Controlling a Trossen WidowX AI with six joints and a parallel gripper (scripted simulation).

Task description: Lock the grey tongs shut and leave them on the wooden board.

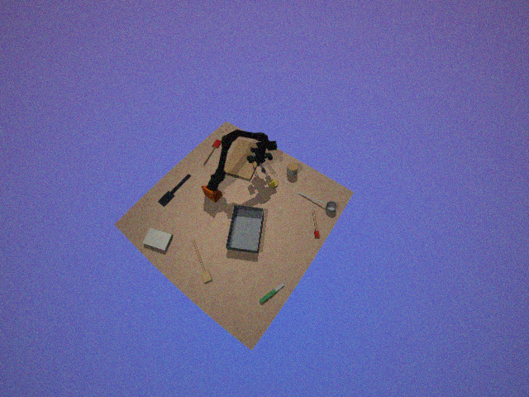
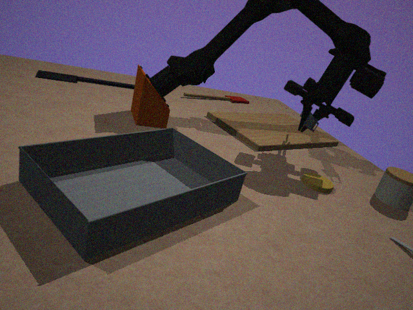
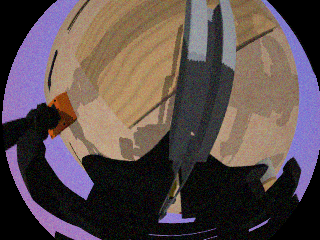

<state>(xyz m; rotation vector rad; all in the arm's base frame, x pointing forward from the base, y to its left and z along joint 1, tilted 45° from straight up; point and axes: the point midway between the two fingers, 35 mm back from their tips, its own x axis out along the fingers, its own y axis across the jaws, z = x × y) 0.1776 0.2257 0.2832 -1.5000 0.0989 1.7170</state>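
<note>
My gripper point(image 1: 259, 161) point(image 2: 301, 128) point(image 3: 175, 134) is shut on the grey tongs point(image 2: 310, 123) point(image 3: 201, 90), above the right side of the wooden board point(image 1: 240, 167) point(image 2: 277, 117) point(image 3: 117, 80). In the wrist view the two tong arms run up the image side by side with a narrow dark gap between them. In the exterior view a small open loop shows at the tongs' lower end; the rest is hidden behind the fingers. Whether the lock is engaged cannot be seen. The roasting tin point(image 1: 243, 251) point(image 2: 166, 213) stands apart, with no tongs across it.
A yellow object point(image 1: 273, 183) point(image 2: 317, 183) and a jar with a wooden lid point(image 1: 292, 170) point(image 2: 392, 196) stand near the board. A red-headed spatula point(image 1: 216, 143) point(image 2: 238, 99) lies behind it. A black spatula point(image 1: 166, 198) and a white block point(image 1: 158, 240) lie farther left.
</note>
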